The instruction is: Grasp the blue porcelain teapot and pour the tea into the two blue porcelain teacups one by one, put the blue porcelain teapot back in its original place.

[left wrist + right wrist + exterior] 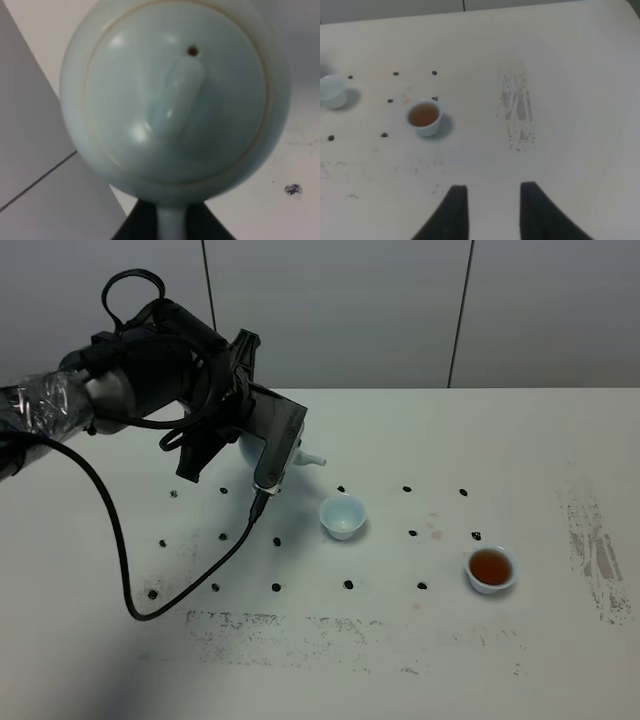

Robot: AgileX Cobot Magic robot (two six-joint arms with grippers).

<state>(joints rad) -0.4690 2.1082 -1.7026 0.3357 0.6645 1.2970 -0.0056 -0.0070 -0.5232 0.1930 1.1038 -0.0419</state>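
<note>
The blue porcelain teapot (175,100) fills the left wrist view, lid and knob facing the camera. Its loop handle (170,225) sits between the dark fingers of my left gripper (170,227), which is shut on it. From the high camera the left gripper (272,452) covers most of the teapot (248,448); only the spout (315,459) pokes out to the right. One teacup (342,516) (332,91) stands just right of the spout, pale inside. The other teacup (491,569) (425,116) holds brown tea. My right gripper (491,187) hovers open and empty over bare table.
Black dot marks (276,541) form a grid across the white table (560,440). A black cable (130,580) loops from the left arm down onto the table. Scuffed grey patches (590,540) lie at the right and along the front (300,630).
</note>
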